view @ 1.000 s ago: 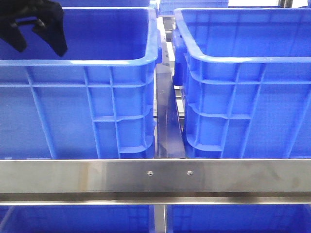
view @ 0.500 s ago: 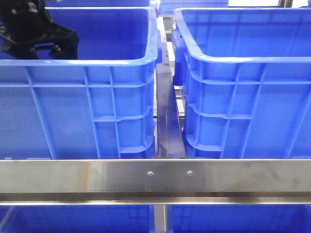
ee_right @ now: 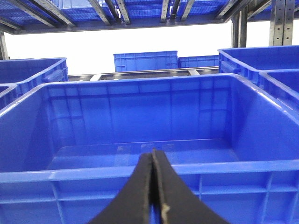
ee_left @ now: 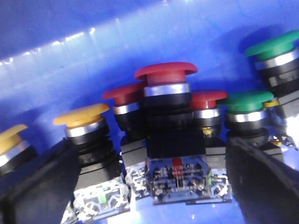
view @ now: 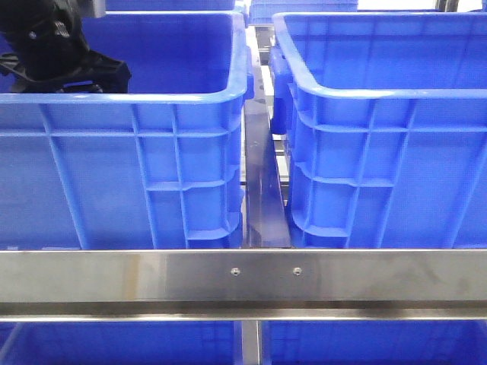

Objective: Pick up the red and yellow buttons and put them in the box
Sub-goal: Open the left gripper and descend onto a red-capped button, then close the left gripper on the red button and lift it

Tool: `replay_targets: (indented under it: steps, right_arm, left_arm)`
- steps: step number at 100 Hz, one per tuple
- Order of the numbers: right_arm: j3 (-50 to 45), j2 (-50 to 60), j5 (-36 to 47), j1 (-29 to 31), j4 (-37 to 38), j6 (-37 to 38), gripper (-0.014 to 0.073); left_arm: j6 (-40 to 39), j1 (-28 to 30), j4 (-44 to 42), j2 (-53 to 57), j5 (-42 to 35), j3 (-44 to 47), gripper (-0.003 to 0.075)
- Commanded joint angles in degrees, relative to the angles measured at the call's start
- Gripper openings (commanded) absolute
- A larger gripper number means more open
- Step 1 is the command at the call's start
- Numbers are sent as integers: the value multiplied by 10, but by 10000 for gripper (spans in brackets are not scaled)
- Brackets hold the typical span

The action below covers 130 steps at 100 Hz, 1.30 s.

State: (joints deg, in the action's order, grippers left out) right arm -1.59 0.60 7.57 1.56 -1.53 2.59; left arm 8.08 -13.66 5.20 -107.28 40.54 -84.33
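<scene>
While the left gripper [ee_left: 149, 186] hangs low inside the left crate [view: 152, 99], at the upper left of the front frame, its fingers [ee_left: 42, 186] stand wide apart, one at each lower corner of the wrist frame, bracketing a cluster of push buttons. Dead centre between them sits a red button [ee_left: 166, 77] on its black switch body, the likely first pick, since the jaws are already squared to it. A yellow button [ee_left: 80, 115] stands just beside it at left centre, close to the left finger, and another yellow cap shows at the far left edge. Two more red caps crowd behind the centre one, touching or nearly so, and green buttons [ee_left: 245, 100] fill the right side; these neighbours could get pinched along with the target. The right gripper [ee_right: 153, 196], pressed together and empty, waits at the bottom centre of its frame before the box [ee_right: 140, 168], which looks bare inside. Neither button has been lifted yet.
</scene>
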Motion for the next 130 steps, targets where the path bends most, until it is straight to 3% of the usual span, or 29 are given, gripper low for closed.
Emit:
replay_targets:
  steps: [1, 92, 101, 130]
  right_arm:
    - [11, 14, 47, 4, 0, 1, -68]
    - [11, 14, 47, 4, 0, 1, -68]
    - [11, 14, 47, 4, 0, 1, -68]
    - [11, 14, 47, 4, 0, 1, -68]
  left_arm:
    - [0, -3, 9, 22, -25, -18, 599]
    - [1, -3, 12, 0, -32, -19, 588]
    - [1, -3, 12, 0, -32, -19, 509]
    - [1, -3, 12, 0, -34, -19, 75]
